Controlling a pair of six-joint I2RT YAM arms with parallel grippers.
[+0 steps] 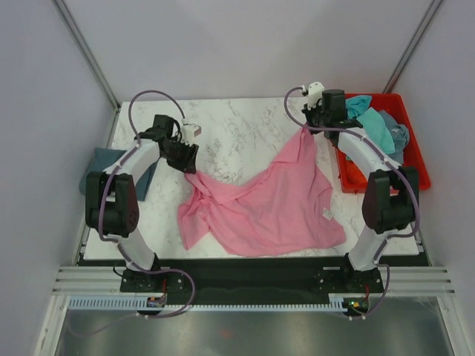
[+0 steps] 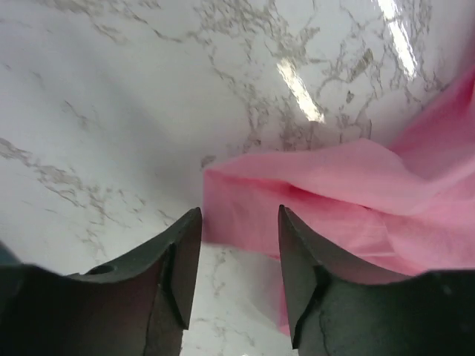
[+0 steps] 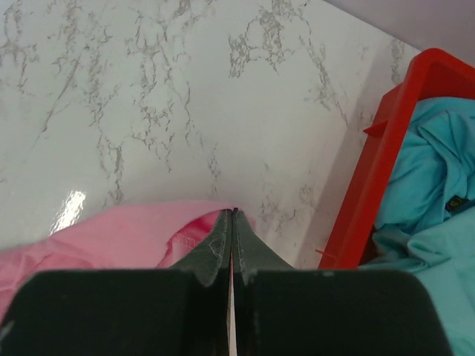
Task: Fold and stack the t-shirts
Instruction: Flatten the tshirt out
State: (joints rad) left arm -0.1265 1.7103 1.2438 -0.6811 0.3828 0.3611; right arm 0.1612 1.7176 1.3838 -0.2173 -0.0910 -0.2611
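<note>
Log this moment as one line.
left gripper: open, near edge of pink t-shirt, holding nothing | right gripper: shut on its far corner | fold: not done | red crate: turquoise t-shirt inside

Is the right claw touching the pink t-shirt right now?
Touching. The top view shows the pink t-shirt drawn up in a peak to the right claw; the right wrist view shows the shut claw pinching its edge.

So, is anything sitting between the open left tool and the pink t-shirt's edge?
Nothing visible does. The left tool stands open right at the edge of the pink t-shirt, with only marble table showing beside the cloth there. The right tool is shut on another corner of the shirt.
</note>
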